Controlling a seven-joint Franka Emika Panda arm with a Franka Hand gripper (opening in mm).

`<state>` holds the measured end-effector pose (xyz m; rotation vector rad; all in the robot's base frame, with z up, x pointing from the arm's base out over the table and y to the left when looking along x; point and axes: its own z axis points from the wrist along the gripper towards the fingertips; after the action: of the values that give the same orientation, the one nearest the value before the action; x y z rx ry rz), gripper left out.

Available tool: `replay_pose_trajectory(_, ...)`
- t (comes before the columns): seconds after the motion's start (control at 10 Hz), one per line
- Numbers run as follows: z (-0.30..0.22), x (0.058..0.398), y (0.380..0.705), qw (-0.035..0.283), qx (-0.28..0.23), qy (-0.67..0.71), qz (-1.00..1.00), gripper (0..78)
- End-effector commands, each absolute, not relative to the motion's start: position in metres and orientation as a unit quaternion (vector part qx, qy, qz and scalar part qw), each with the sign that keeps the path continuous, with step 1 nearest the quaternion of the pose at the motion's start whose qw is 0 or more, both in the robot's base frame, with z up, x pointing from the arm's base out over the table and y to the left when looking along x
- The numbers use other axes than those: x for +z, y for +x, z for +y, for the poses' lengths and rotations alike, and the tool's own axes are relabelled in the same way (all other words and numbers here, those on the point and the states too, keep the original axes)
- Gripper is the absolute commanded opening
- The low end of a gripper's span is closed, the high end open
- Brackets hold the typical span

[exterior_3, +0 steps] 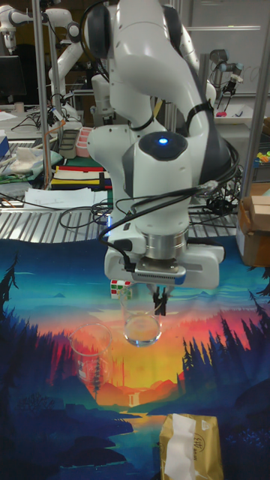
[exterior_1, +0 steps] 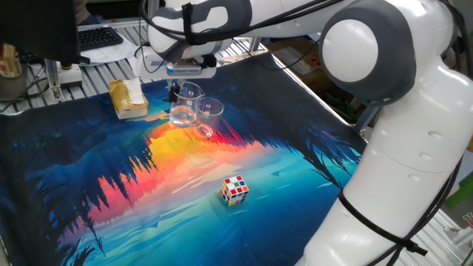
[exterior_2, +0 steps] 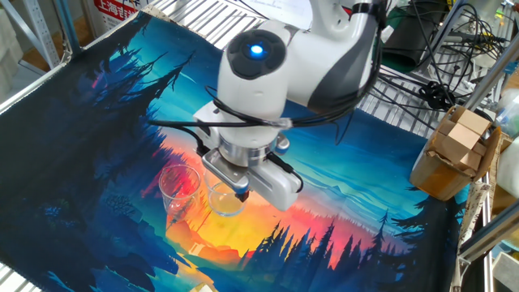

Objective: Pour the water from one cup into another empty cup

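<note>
Two clear glass cups are close together, one standing on the printed cloth and one held above it. My gripper (exterior_3: 142, 297) is shut on one cup (exterior_3: 142, 327), coming down on it from above, seen also as the gripper (exterior_1: 177, 93) on the cup (exterior_1: 184, 108) and the gripper (exterior_2: 236, 191) on the cup (exterior_2: 226, 199). The water is hard to make out; a faint pale layer shows at the bottom of the held cup. The other cup (exterior_1: 211, 109) (exterior_2: 180, 183) (exterior_3: 91, 348) stands upright, free and empty-looking, right beside it.
A yellow tissue pack (exterior_1: 128, 99) (exterior_3: 189, 447) lies near the cups. A colour cube (exterior_1: 235, 189) rests mid-cloth. Cardboard boxes (exterior_2: 454, 154) stand off the cloth's edge. A keyboard (exterior_1: 100, 37) and cables lie on the wire shelving behind.
</note>
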<state>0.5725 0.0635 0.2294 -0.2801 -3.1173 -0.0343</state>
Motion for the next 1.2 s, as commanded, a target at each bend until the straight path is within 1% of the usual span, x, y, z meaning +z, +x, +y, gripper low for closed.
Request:
replay_pose_trajectory(0.1, 0.059, 0.235, 0.575, 0.007, -0.018, -0.088, -0.996, 1.2)
replay_pose_trajectory(0.5, 0.055, 0.236, 0.572, 0.015, -0.049, -0.093, -0.994, 1.2)
replay_pose_trajectory(1.2, 0.043, 0.241, 0.575, 0.019, -0.061, -0.086, -0.994, 1.2)
